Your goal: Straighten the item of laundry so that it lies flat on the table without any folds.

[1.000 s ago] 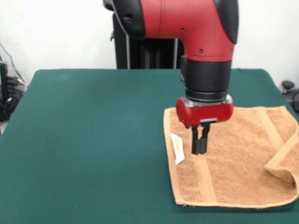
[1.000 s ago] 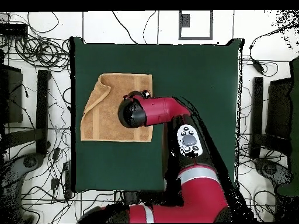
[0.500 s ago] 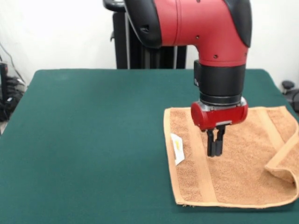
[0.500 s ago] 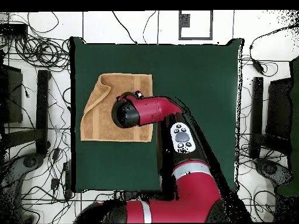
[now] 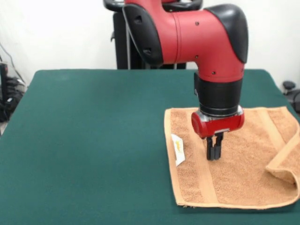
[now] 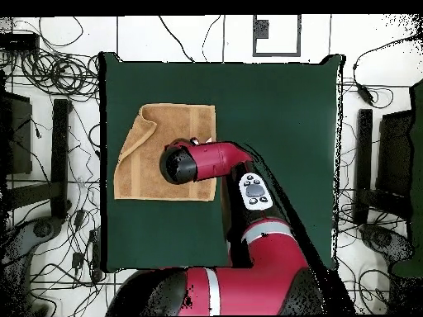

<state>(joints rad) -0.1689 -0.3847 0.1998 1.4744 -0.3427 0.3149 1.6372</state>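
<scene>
Arm (image 5: 187, 33): glossy red shell, rounded, with black end caps at the joints. Small dark screw holes dot the red casing near the elbow. Wrist section (image 5: 218, 96) is a black cylinder with a thin silver ring under it. Below that sits a red rounded block carrying the gripper (image 5: 214, 149), two slim black fingers. Overhead: grey oval button panel (image 6: 257, 190) on the forearm, white band on the red base.

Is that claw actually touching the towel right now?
Cannot tell. In the front view the shut gripper points down over the towel, its tips overlapping the cloth with no gap or dent visible. In the overhead view the arm hides the tips.
</scene>
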